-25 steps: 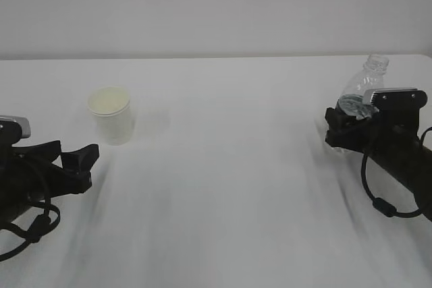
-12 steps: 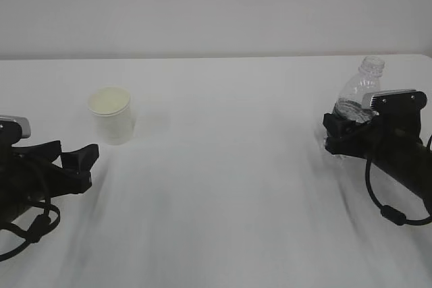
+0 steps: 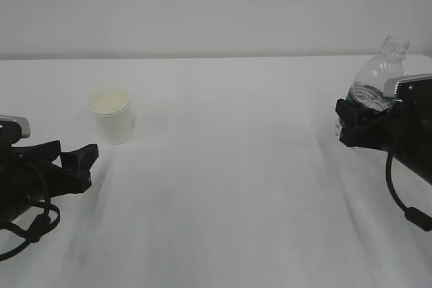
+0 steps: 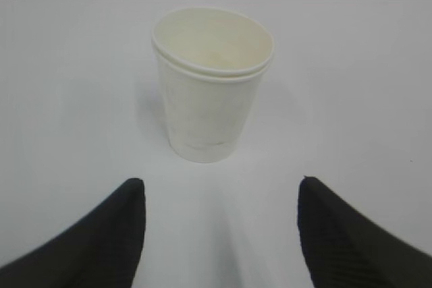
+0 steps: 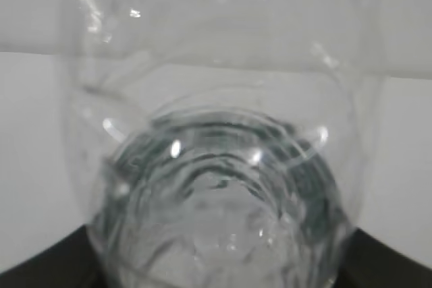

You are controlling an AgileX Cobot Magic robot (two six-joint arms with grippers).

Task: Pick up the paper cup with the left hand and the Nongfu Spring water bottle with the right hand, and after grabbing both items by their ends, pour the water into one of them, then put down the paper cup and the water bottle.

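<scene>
White paper cup (image 3: 110, 114) stands upright on the table (image 3: 229, 166) just ahead of the left gripper's (image 4: 219, 234) spread fingers, while the right gripper (image 3: 358, 126) clamps the clear water bottle (image 3: 378, 79), lifted.

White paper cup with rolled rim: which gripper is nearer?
Left. The left gripper sits just short of the white paper cup, open; the right gripper is far across, gripping the clear plastic bottle.

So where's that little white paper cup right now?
The small white paper cup stands upright on the left side of the white table, just ahead of the open jaws of the left black gripper, untouched.
</scene>
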